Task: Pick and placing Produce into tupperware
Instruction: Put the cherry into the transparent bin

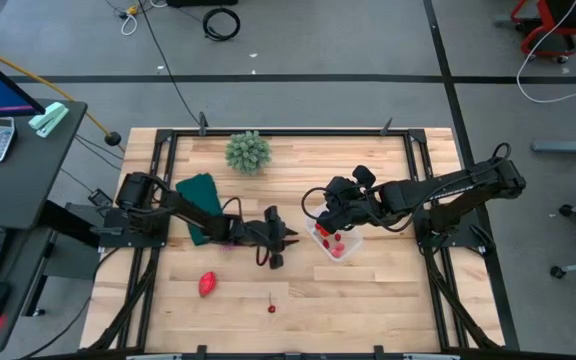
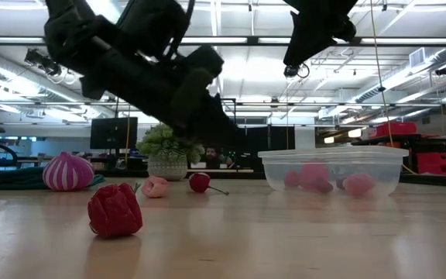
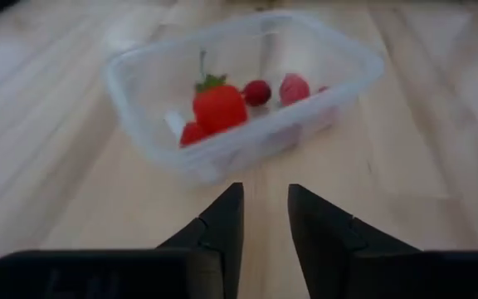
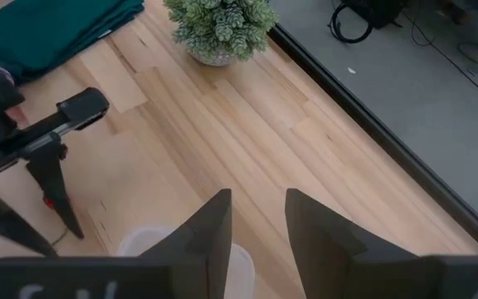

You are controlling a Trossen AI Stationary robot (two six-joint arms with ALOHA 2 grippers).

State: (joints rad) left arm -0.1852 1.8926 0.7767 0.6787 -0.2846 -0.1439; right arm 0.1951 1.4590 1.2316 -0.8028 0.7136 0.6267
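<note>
The clear tupperware (image 1: 334, 243) sits right of the table's middle. It holds a red strawberry (image 3: 219, 106) and small red and pink berries (image 3: 294, 86). My left gripper (image 1: 276, 237) is open just left of the tub, fingers pointing at it and empty (image 3: 264, 203). My right gripper (image 1: 325, 208) is open above the tub's far side, holding nothing (image 4: 258, 208). Loose on the wood lie a red strawberry (image 1: 207, 284), a pink berry (image 2: 155, 187), a stemmed red berry (image 2: 200, 182) and the purple-pink striped ball (image 2: 68, 172).
A spiky green plant (image 1: 248, 151) stands near the far edge. A dark green folded cloth (image 1: 202, 203) lies under my left arm. A black frame (image 1: 288, 131) rims the table. Bare wood lies along the near side, around the loose strawberry and berry.
</note>
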